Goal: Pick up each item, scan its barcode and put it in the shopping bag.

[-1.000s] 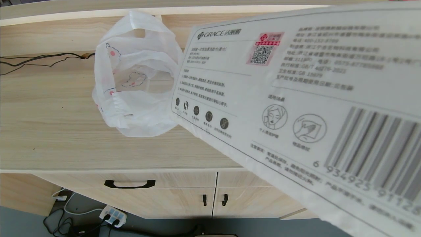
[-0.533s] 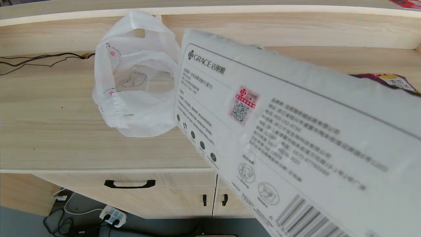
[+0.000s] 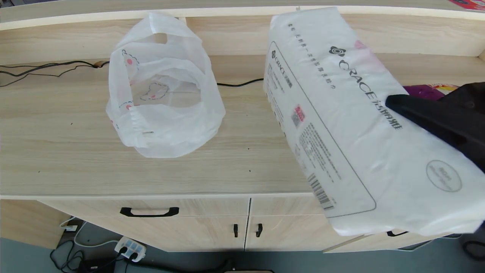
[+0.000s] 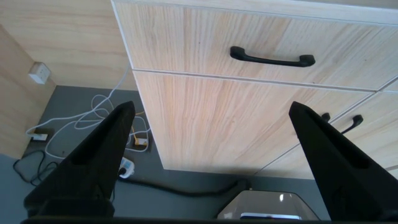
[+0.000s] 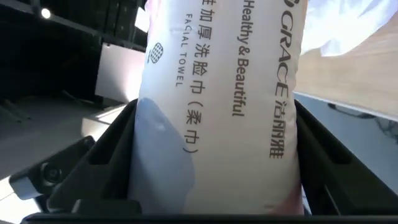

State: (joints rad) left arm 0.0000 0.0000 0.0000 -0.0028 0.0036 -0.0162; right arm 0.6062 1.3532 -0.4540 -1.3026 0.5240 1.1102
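White soft facial-towel pack [image 3: 341,125], clamped in the right gripper [image 5: 214,124], has swung right, clear of the thin white plastic shopping bag [image 3: 163,94]; left gripper [image 4: 211,130] fingers apart.

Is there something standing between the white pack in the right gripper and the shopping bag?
Nothing visible does. The white pack, held in the right gripper, is apart from the open shopping bag; between them is bare counter, with a thin black cable at the back.

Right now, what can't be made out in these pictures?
Head view: purple packet mostly hidden behind the towel pack and right gripper.
Head view: barcode too small to read.
Right wrist view: towel pack's ends cut off by the picture's edges.
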